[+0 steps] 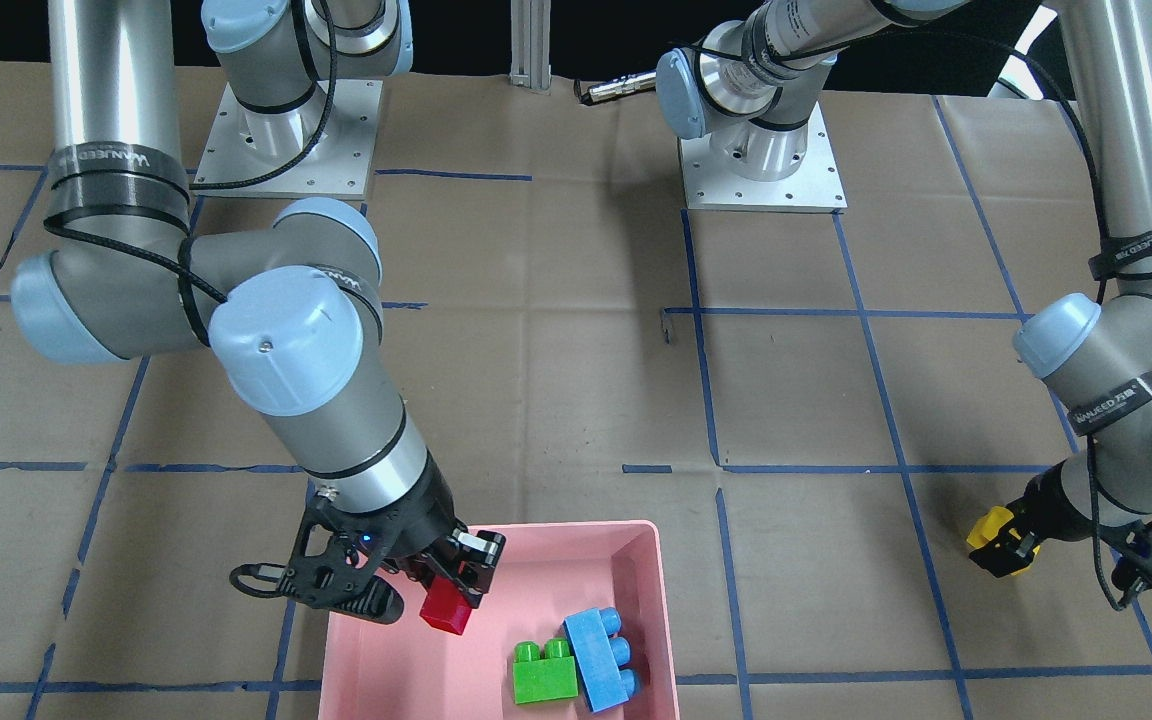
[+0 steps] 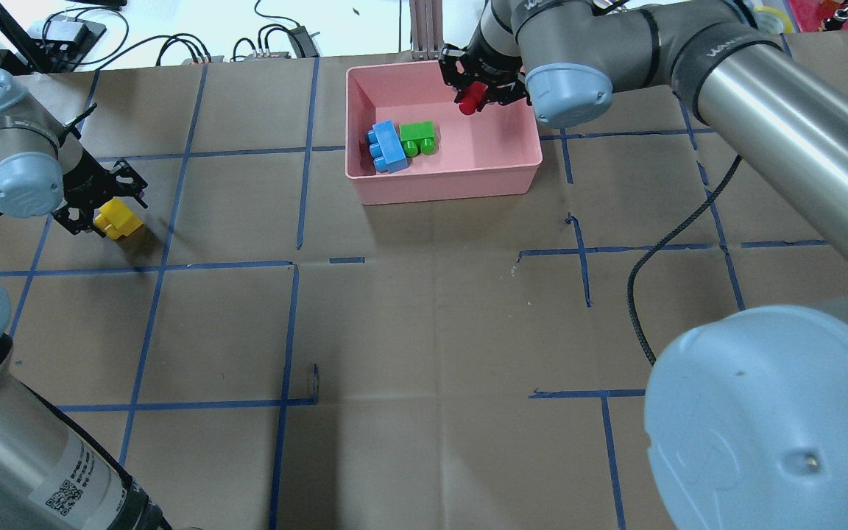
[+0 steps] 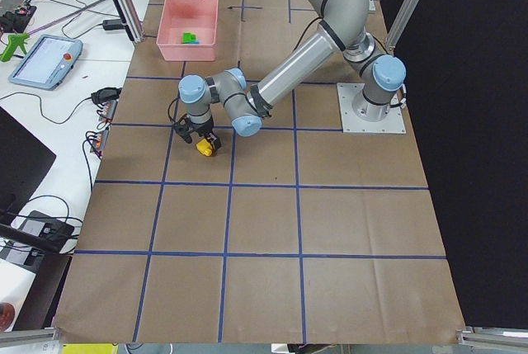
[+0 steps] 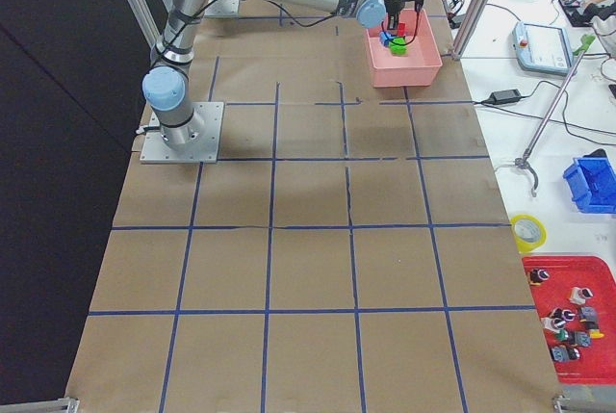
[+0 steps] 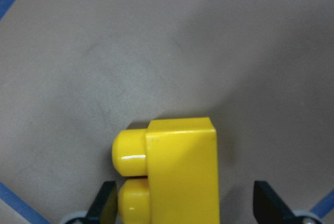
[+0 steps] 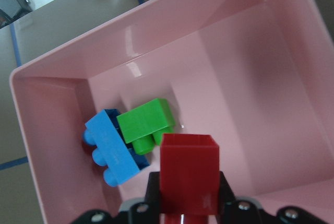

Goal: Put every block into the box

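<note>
The pink box (image 2: 442, 188) stands at the table's far middle. The green block (image 2: 418, 138) and the light blue block (image 2: 387, 146) lie side by side inside it, also in the right wrist view (image 6: 146, 122) (image 6: 112, 148). My right gripper (image 2: 477, 92) is shut on the red block (image 2: 472, 99) and holds it above the box's inside near the far right corner (image 6: 189, 174). The yellow block (image 2: 116, 218) lies on its side on the paper far left. My left gripper (image 2: 104, 210) is open around it, with a gap at one finger (image 5: 266, 203).
Brown paper with a blue tape grid covers the table. A black cable (image 2: 641, 294) hangs from the right arm over the right half. Both arm base plates (image 1: 761, 165) sit at the robot's edge. A tablet and cables (image 3: 45, 61) lie beyond the far edge.
</note>
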